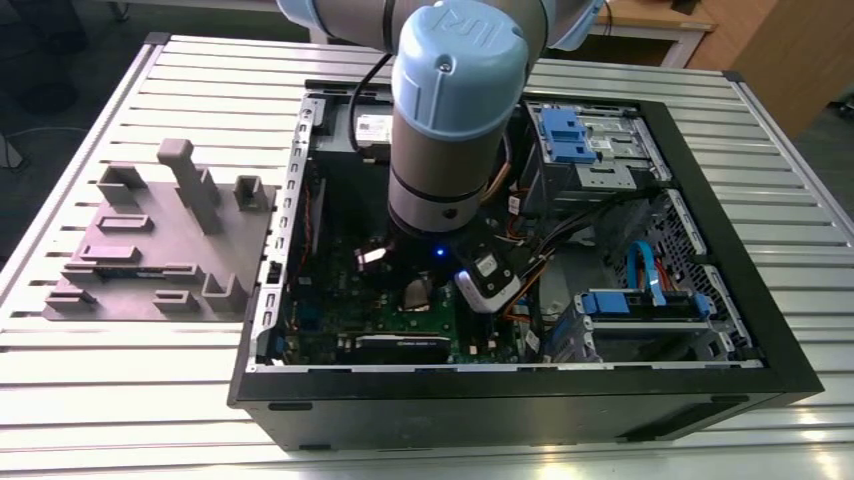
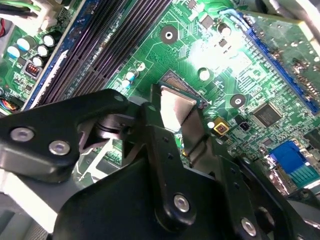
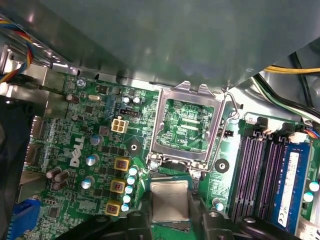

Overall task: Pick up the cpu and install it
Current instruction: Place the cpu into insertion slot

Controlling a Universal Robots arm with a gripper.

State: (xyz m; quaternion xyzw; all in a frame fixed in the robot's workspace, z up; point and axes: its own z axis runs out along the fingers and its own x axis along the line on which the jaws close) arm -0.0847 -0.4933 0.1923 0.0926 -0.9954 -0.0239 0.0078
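A: One arm point(image 1: 447, 110), reaching down into the open pc case point(image 1: 534, 405). Case sits on a slatted metal table point(image 1: 134, 400). Grey fixture point(image 1: 160, 250) w/ upright blocks is on the table at the exterior view's left, beside the case but apart from it

B: Pincer state?

A: The gripper point(image 2: 174, 117) is closing on the cpu point(image 3: 170, 201). Black fingers point(image 2: 152, 130) are at two opp edges, and the silver top faces the cams in both wrist views

B: Where's the chip rel. to the board?

A: Inside the case, over the green motherboard point(image 3: 100, 130), right at the socket point(image 2: 177, 80). In the second wrist view a strip of the socket's pin field shows just past the chip's edge. Can't tell if it's seated or just above

B: Retention frame?

A: Metal frame point(image 3: 190, 92) is flipped open just beside the chip, board visible thru its window, and the wire lever point(image 3: 231, 107) runs along one side. Mem slots point(image 3: 260, 175) are next to the frame. Three yellow parts point(image 3: 121, 164) in a row sit near the chip on the other side
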